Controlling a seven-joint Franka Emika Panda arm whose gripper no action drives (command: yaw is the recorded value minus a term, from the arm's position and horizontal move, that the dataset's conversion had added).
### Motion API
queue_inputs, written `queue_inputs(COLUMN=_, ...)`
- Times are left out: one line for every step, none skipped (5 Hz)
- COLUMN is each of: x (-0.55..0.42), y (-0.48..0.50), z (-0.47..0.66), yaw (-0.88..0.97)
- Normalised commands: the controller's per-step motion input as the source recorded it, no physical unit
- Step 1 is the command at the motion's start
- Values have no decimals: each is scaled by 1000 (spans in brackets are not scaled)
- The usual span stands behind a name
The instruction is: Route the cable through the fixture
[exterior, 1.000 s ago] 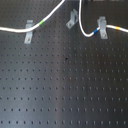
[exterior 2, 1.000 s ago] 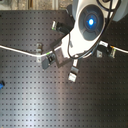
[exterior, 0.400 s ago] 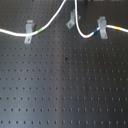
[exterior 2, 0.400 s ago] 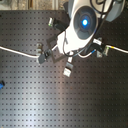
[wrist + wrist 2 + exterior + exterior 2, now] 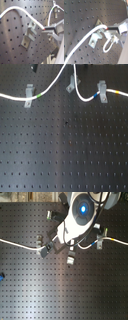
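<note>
The white cable (image 5: 50, 87) runs from the first exterior view's left through the left fixture (image 5: 29, 97), with a green band there. It rises out of the top edge, comes down past the middle fixture (image 5: 72, 84), and passes through the right fixture (image 5: 102, 92) between blue and yellow bands. My gripper (image 5: 46, 29) is shut on the cable (image 5: 20, 9) right beside a grey fixture (image 5: 28, 35). The second wrist view shows the same grip (image 5: 109, 30) and fixture (image 5: 95, 40). The gripper is out of the first exterior view.
Everything sits on a black perforated board (image 5: 65, 149). In the second exterior view the arm (image 5: 81, 212) with its blue light covers the middle fixture. A small blue object (image 5: 1, 277) lies at the second exterior view's left edge.
The arm has shifted slightly up and to the left in the second exterior view, still holding the cable. The raised loop of cable has changed shape a little near the middle fixture.
</note>
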Motion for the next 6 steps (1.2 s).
queue_inputs(x=-296, y=-205, z=69, yaw=-663)
queue_inputs(x=-302, y=-247, z=60, yaw=-631)
queue_inputs(x=-215, y=-219, z=67, yaw=-537)
queue_inputs(x=-237, y=-121, z=139, yaw=-386)
queue_inputs(x=-224, y=80, z=36, yaw=0)
queue_inputs(x=-241, y=151, z=56, yaw=23)
